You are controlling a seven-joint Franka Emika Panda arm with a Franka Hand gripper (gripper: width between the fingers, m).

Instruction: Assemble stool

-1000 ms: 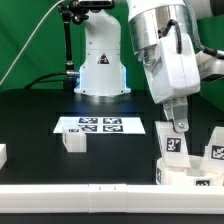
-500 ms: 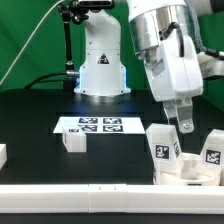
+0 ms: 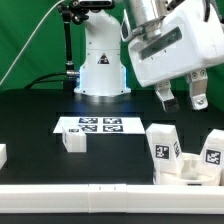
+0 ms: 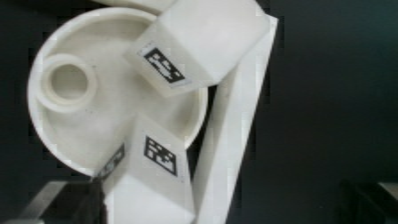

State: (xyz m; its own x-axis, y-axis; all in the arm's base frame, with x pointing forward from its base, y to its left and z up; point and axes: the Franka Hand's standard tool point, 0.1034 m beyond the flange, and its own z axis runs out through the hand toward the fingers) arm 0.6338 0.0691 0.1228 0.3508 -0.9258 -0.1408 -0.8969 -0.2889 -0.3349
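Well, a second ago the gripper [image 3: 182, 97] was down around the tagged leg [image 3: 165, 150]; it has since lifted clear, fingers spread wide with nothing between them. That leg stands tilted directly below it on the seat [image 3: 188, 177], with a second leg [image 3: 213, 151] beside it. Bare black table [image 3: 30, 120] lies open toward the loose leg [image 3: 72, 140], the seat sits close by the white front ledge [image 3: 80, 192], and only the wrist view shows the seat's round socket [image 4: 68, 80].
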